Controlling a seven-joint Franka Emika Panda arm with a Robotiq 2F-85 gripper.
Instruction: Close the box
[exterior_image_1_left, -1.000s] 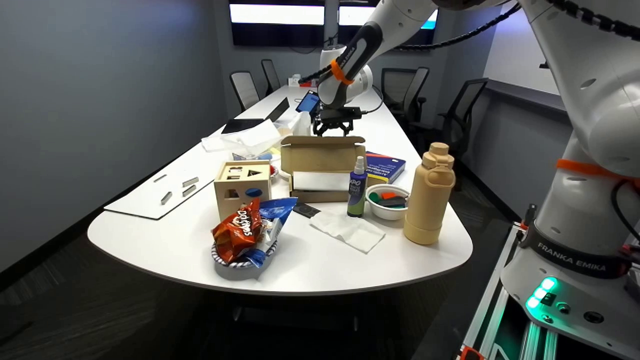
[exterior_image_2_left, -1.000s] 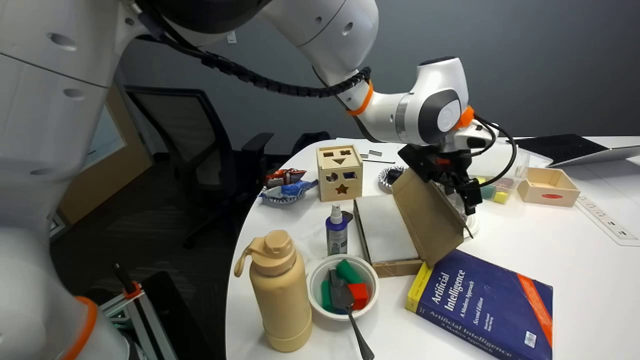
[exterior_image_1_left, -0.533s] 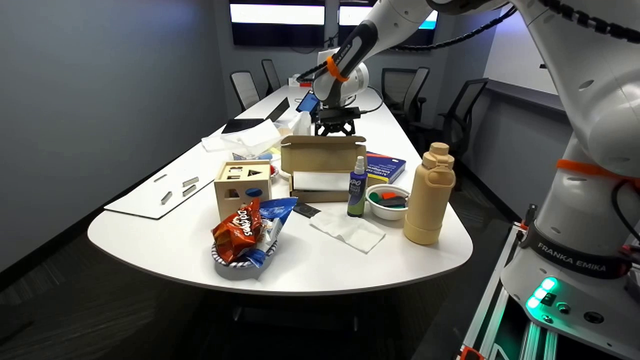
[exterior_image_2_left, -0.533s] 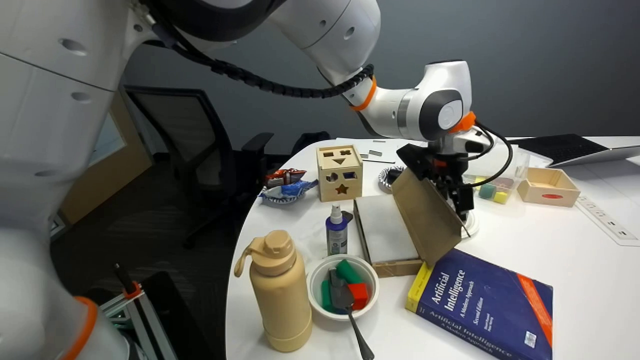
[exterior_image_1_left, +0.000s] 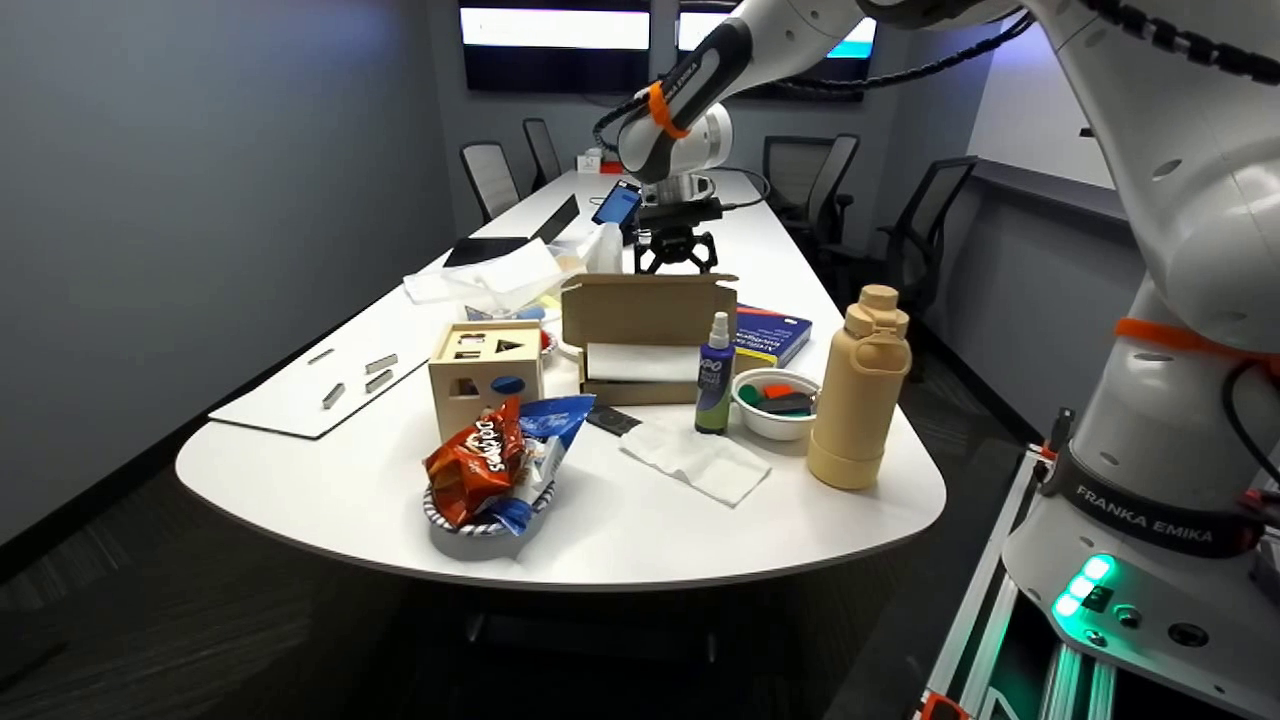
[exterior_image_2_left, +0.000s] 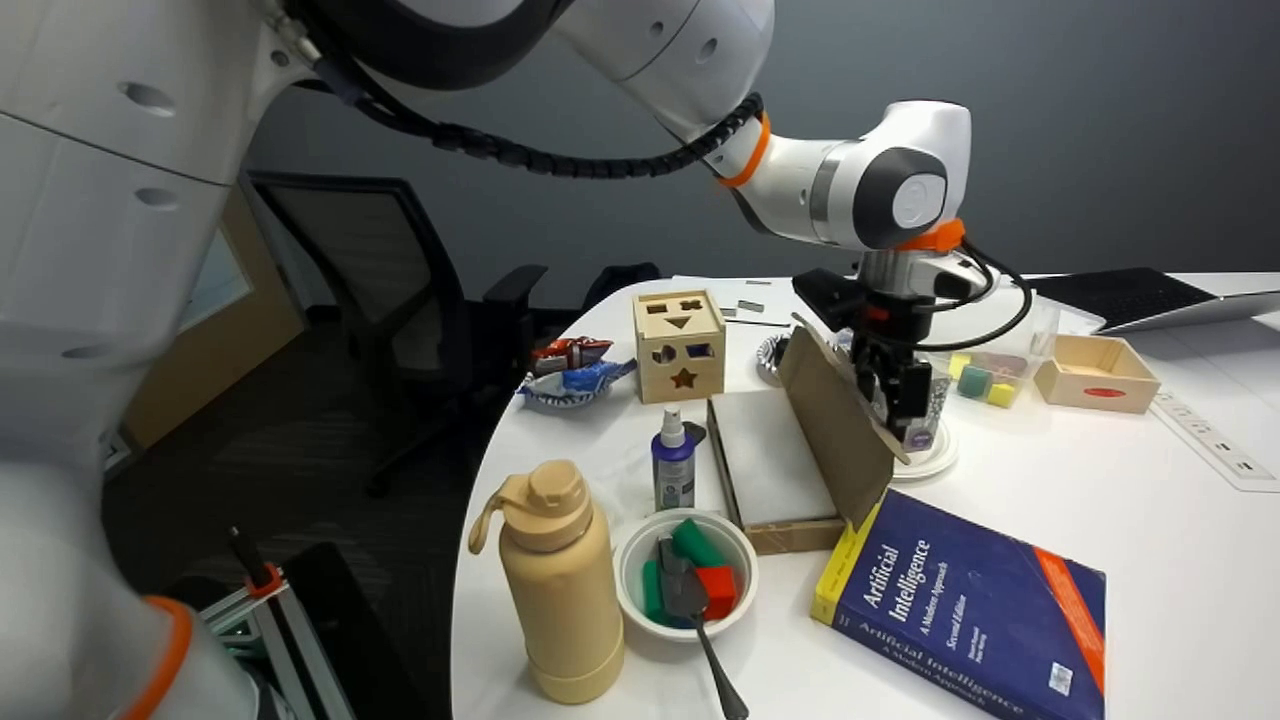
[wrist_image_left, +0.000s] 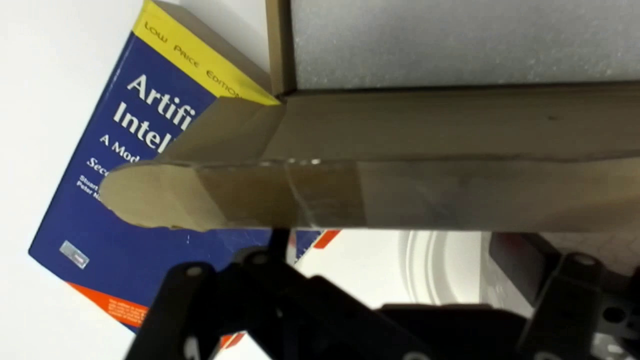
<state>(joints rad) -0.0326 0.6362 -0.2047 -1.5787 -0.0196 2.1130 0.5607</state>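
Sitting lid-up on worktop (exterior_image_1_left: 640, 535) between spray bottle (exterior_image_2_left: 674, 465) and book (exterior_image_2_left: 975, 605): box (exterior_image_2_left: 795, 538). Fingers (exterior_image_2_left: 908, 390) are hanging spread behind lid (exterior_image_2_left: 828, 428), gripping nothing, contact unclear. Off-centre pushing could be twisting it, loose flap (wrist_image_left: 400, 195) snagging outside the box; overshooting could be toppling the spray bottle.

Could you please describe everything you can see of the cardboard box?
The cardboard box is low, rectangular and tan, flat on the white table. It is open: its lid, hinged along a long side, stands raised, leaning back from the opening, with a narrow flap along its free edge and a tab at one end. A pale slab nearly fills the inside. The blue book lies by one corner. The fingers are behind the lid; whether they or the book touch the box is unclear.
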